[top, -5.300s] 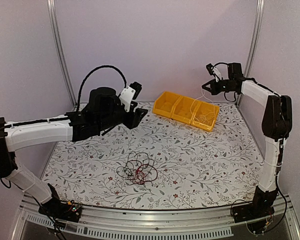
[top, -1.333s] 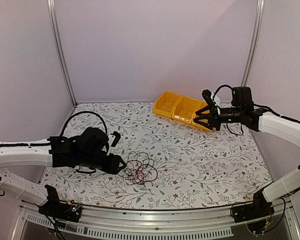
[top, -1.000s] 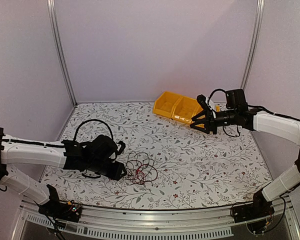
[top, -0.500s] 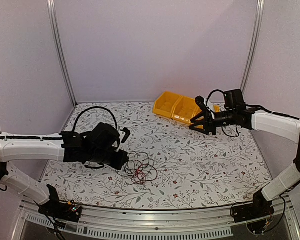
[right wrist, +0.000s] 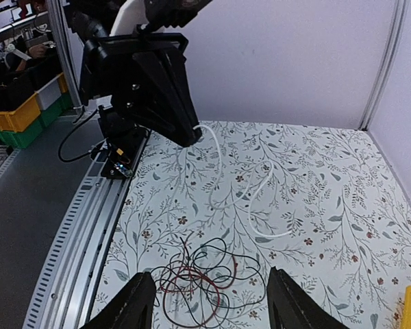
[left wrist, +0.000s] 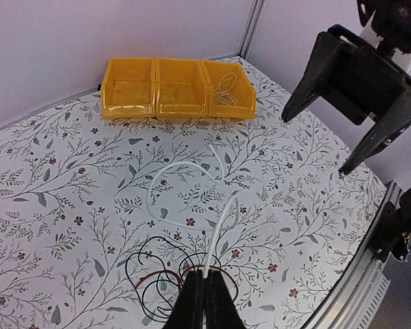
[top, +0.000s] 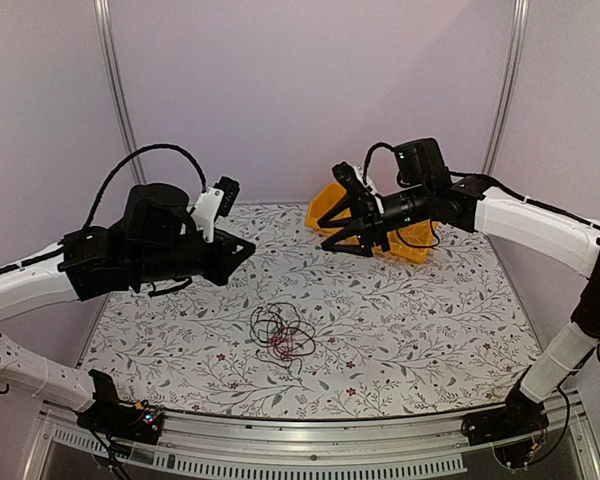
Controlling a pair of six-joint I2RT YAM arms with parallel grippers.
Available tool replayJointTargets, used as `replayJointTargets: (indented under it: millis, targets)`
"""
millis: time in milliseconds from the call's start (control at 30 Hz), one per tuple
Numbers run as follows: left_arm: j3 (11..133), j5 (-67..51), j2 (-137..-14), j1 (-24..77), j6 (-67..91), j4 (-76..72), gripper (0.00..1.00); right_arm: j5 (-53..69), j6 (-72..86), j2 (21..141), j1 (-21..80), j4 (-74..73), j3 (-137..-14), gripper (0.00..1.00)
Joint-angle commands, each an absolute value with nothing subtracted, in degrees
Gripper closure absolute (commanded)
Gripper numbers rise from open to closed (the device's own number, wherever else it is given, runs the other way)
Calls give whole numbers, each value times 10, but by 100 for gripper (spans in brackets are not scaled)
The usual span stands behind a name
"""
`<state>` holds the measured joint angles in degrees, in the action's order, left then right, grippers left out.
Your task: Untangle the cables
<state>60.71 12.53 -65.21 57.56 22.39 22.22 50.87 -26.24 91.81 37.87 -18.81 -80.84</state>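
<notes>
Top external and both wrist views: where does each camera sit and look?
Top external: high behind the robot, looks down on the table; left hand, right hand show.
Left wrist: over its shut fingers, toward the yellow bins and right hand.
Right wrist: between its open fingers, toward the left hand.
Both wrists share the white cable and tangle.

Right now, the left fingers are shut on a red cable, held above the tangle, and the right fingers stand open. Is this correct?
Not fully. The cable in the left fingers is white, not red. The left wrist view shows it rising from the shut fingers, above the red and black tangle on the table. The right fingers do stand open.
</notes>
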Motion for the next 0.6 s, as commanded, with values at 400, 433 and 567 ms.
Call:
replayJointTargets:
  millis: [400, 433, 567]
  targets:
    - [603, 85, -639, 583, 194, 185, 100, 427, -252, 1011, 475, -214, -886, 39]
    - [603, 85, -638, 582, 192, 187, 100, 407, -263, 1003, 475, -218, -881, 39]
    - [602, 78, -634, 582, 184, 193, 100, 323, -308, 970, 475, -230, -850, 43]
